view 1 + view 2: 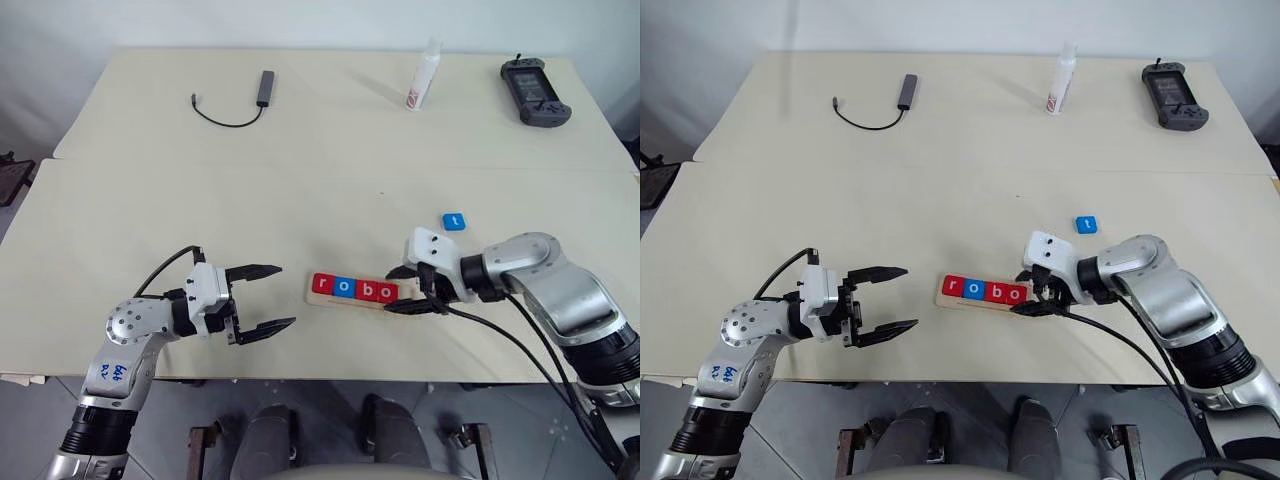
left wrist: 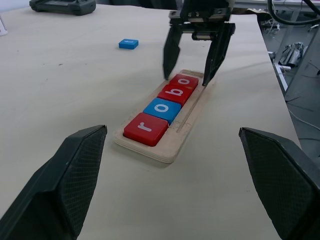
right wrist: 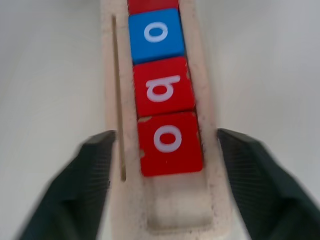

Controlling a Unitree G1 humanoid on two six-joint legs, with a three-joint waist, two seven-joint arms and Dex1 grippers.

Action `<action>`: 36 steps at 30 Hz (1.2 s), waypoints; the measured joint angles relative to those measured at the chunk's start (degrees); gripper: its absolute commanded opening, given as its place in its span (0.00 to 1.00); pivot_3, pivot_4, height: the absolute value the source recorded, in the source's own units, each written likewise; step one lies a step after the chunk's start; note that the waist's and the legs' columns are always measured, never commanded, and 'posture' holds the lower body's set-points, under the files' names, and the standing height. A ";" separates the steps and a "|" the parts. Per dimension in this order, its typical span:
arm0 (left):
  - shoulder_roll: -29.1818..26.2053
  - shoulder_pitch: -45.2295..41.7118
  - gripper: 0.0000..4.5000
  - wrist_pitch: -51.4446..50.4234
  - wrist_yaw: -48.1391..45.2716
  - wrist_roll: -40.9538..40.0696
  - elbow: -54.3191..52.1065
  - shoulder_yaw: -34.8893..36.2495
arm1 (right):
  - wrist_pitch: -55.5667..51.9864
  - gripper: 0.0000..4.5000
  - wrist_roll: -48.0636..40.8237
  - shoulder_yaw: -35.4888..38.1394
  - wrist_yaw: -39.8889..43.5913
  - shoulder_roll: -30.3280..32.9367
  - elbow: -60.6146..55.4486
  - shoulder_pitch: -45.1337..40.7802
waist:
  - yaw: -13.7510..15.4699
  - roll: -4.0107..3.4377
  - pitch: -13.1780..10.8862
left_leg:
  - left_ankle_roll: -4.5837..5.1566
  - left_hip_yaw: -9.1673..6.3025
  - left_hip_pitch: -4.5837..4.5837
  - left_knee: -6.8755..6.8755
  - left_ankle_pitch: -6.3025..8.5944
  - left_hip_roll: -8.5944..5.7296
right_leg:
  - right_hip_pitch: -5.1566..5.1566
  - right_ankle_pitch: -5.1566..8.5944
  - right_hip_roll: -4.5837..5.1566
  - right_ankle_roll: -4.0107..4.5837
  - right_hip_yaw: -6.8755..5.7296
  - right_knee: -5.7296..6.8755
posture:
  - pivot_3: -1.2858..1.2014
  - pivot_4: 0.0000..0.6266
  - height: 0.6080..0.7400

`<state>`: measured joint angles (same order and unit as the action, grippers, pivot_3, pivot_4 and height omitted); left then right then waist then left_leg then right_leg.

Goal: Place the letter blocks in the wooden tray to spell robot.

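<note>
Wooden tray (image 2: 172,150) holds four letter blocks (image 2: 165,106); the right gripper (image 2: 192,60) straddles its end, spread wide, empty. The left gripper (image 1: 262,300) is open, empty. The blue t block (image 1: 455,221) lies apart.

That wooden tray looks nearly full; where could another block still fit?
The wooden tray has one bare slot at its right end, past the red o block, between the right gripper's open fingers. The blue t block lies on bare table behind.

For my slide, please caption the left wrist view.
Right gripper open over the wooden tray spelling "robo"; blue t block waits aside.
</note>
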<state>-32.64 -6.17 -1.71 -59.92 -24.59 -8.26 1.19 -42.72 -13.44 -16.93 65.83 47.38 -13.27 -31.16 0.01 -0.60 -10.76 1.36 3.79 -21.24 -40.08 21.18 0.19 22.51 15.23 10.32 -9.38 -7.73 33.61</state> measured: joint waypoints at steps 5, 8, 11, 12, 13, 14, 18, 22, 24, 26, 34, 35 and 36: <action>0.00 -0.03 1.00 0.00 -0.01 0.00 0.01 -0.01 | -0.13 0.83 -1.26 3.10 0.14 1.97 -0.11 0.14 | 0.03 0.00 0.00 | 0.00 0.00 -0.01 0.01 0.00 -0.01 | 0.00 0.00 0.00 0.00 0.00 -0.02 | 0.52 0.24 1.00; 0.00 -0.09 1.00 0.00 -0.06 0.02 0.04 -0.01 | 0.20 0.62 -1.73 4.35 0.60 3.82 -0.13 1.23 | 0.01 0.00 0.00 | 0.00 0.00 -0.01 0.01 0.00 -0.01 | 0.00 0.00 0.00 0.00 0.00 -0.02 | 0.52 0.24 1.00; 0.01 -0.43 1.00 0.00 -0.16 0.04 0.08 -0.04 | 0.54 0.38 -1.84 4.88 0.61 4.22 -0.13 2.96 | -0.01 0.00 0.00 | 0.00 0.01 -0.01 0.01 0.00 -0.01 | 0.00 0.00 0.00 0.00 0.00 -0.01 | 0.52 0.24 1.00; 0.01 -0.49 1.00 0.00 -0.18 0.04 0.08 -0.04 | 0.65 0.30 -1.83 4.88 0.43 4.22 -0.13 3.46 | -0.02 0.00 0.00 | 0.00 0.01 -0.01 0.01 0.00 -0.01 | 0.00 0.00 0.00 0.00 0.01 -0.01 | 0.52 0.24 1.00; 0.01 -0.54 1.00 0.00 -0.21 0.05 0.11 -0.04 | 0.89 0.22 -1.81 4.89 0.23 4.22 -0.10 3.84 | -0.03 0.00 0.00 | 0.00 0.03 -0.01 0.01 0.00 -0.01 | 0.00 0.00 0.00 0.00 0.01 -0.01 | 0.52 0.24 1.00; 0.01 -0.59 1.00 0.00 -0.23 0.05 0.11 -0.04 | 1.30 0.13 -1.81 4.89 0.10 4.22 -0.10 4.09 | -0.03 0.00 0.00 | 0.00 0.02 0.00 0.01 0.00 -0.01 | 0.00 0.00 0.00 0.00 0.01 -0.01 | 0.52 0.24 1.00; 0.01 -0.71 1.00 0.00 -0.28 0.06 0.13 -0.04 | 1.82 0.01 -1.53 4.63 -0.34 4.22 -0.10 4.75 | -0.02 0.00 0.00 | 0.00 0.02 0.00 0.01 0.00 0.00 | 0.00 0.00 0.00 0.00 0.01 -0.01 | 0.52 0.24 1.00; 0.00 -0.82 1.00 0.00 -0.29 0.06 0.15 -0.04 | 1.96 0.01 0.03 3.47 -1.61 3.64 0.34 4.61 | -0.03 0.00 0.00 | 0.00 0.02 0.00 0.01 0.00 0.00 | 0.00 0.00 0.00 0.00 0.01 -0.02 | 0.52 0.24 1.00; -0.02 -0.93 1.00 0.00 -0.27 0.06 0.15 -0.03 | 2.64 0.01 0.42 3.12 -1.95 3.32 0.73 4.28 | -0.04 0.00 0.00 | 0.00 0.02 0.00 0.01 0.00 0.00 | 0.00 0.00 0.00 0.00 0.01 -0.01 | 0.52 0.24 1.00; -0.03 -0.94 1.00 -0.02 -0.23 0.07 0.15 -0.02 | 2.97 0.01 1.16 2.38 -2.22 2.81 1.53 3.24 | -0.07 0.00 0.00 | 0.00 0.03 0.01 0.01 0.00 0.00 | 0.00 0.00 0.00 0.00 0.02 -0.01 | 0.52 0.24 1.00; -0.03 -0.74 1.00 -0.04 0.22 0.07 0.08 -0.02 | 3.98 0.01 1.98 1.76 -2.46 2.43 2.25 2.42 | -0.06 0.00 0.00 | 0.00 0.02 0.02 0.00 0.00 0.00 | -0.01 0.00 0.00 0.00 0.01 0.00 | 0.52 0.24 1.00; -0.03 -0.63 1.00 -0.04 0.29 0.07 0.07 -0.02 | 3.91 0.01 1.93 1.77 -2.28 2.46 2.23 2.41 | -0.05 0.00 0.00 | 0.00 0.02 0.01 0.00 0.00 0.00 | -0.01 0.00 0.00 0.00 0.01 -0.01 | 0.52 0.24 1.00; -0.03 -0.55 1.00 -0.05 0.33 0.07 0.08 -0.02 | 3.79 0.01 1.79 1.77 -1.93 2.53 2.15 2.42 | -0.04 0.00 0.00 | 0.00 0.02 0.01 0.00 0.00 0.00 | -0.01 0.00 0.00 0.00 0.01 -0.01 | 0.52 0.24 1.00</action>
<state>-32.67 -6.72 -1.76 -59.60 -24.51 -8.18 1.17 -38.93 -11.65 -15.17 63.90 49.91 -11.12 -28.74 -0.03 -0.60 -10.76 1.36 3.81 -21.23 -40.08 21.18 0.19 22.50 15.23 10.32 -9.38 -7.72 33.60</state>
